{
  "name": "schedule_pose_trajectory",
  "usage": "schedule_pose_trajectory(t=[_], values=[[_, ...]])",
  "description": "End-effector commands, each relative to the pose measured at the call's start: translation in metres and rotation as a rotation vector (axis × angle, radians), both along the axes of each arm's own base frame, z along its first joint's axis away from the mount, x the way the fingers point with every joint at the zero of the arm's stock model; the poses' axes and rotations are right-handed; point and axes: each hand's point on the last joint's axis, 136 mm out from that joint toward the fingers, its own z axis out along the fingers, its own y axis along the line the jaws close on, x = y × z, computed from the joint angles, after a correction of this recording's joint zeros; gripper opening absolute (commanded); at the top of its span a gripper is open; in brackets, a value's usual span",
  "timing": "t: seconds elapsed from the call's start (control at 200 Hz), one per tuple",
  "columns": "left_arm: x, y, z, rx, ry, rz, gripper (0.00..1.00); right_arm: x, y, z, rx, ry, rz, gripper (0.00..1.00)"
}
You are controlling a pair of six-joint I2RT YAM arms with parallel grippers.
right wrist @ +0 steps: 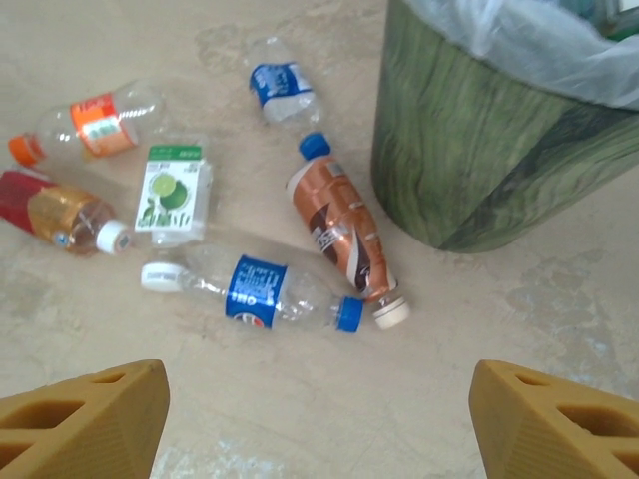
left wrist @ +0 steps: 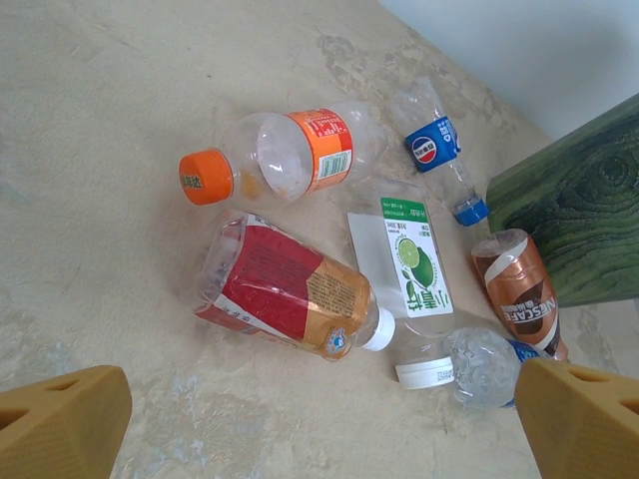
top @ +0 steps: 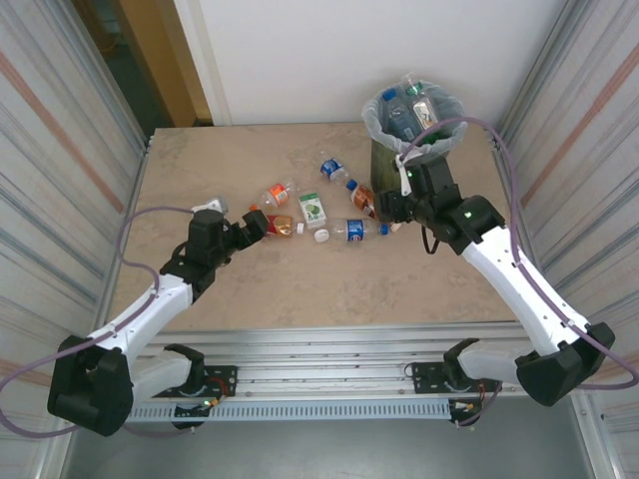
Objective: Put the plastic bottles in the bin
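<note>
A: Where are the two grippers?

B: In the top view, the left gripper (top: pixel 252 228) is at 9 o'clock of the loose bottles, over the table (top: pixel 300 289). Its wrist camera shows both fingers spread wide with nothing between them.

A: And the other?

B: The right gripper (top: pixel 394 207) is at 3 o'clock of the same cluster, just in front of the bin (top: pixel 384 165). Its jaws are also wide apart and empty.

A: Where does the bin stand?

B: It stands upright at 1 o'clock of the table's centre, near the far right corner. A clear liner bag (top: pixel 374 118) is folded over its rim. Several bottles in the bin (top: pixel 409 110) show through the opening. I cannot count them.

A: What lies on the table?

B: Six bottles, all on their sides. Take the lime-labelled bottle (top: pixel 314 210) as the dial's centre:
- The orange-labelled bottle (top: pixel 278 192) is at 10 o'clock.
- The red-labelled bottle (top: pixel 280 227) is at 8 o'clock, right beside the left gripper.
- The Pepsi bottle (top: pixel 332 170) is at 1 o'clock.
- The brown Nescafe bottle (top: pixel 361 200) is at 3 o'clock, near the bin's foot.
- The blue-labelled clear bottle (top: pixel 354 229) is at 4 o'clock.

A: Do any of them touch?

B: In the right wrist view, the Nescafe bottle's white cap lies just beside the clear bottle's blue cap. I cannot tell whether they touch.
</note>
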Motion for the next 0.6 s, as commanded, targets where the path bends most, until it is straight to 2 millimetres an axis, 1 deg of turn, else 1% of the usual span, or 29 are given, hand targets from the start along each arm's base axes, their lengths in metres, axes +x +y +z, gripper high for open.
schedule_pose_trajectory(t=[0.0,0.235,0.381,0.596], values=[[0.008,0.003,0.015,0.012,-0.047,0.005,0.99,-0.008,0.0,-0.011,-0.022,0.037,-0.015,0.8],[0.007,0.006,0.009,0.022,-0.03,0.01,0.99,-0.008,0.022,-0.036,-0.064,0.096,0.043,0.84],[0.006,0.002,0.009,0.006,-0.039,-0.011,0.99,-0.008,0.037,-0.053,-0.056,0.14,0.087,0.87],[0.003,0.002,-0.013,-0.02,-0.009,-0.002,0.99,-0.012,0.057,-0.088,-0.093,0.238,0.175,0.93]])
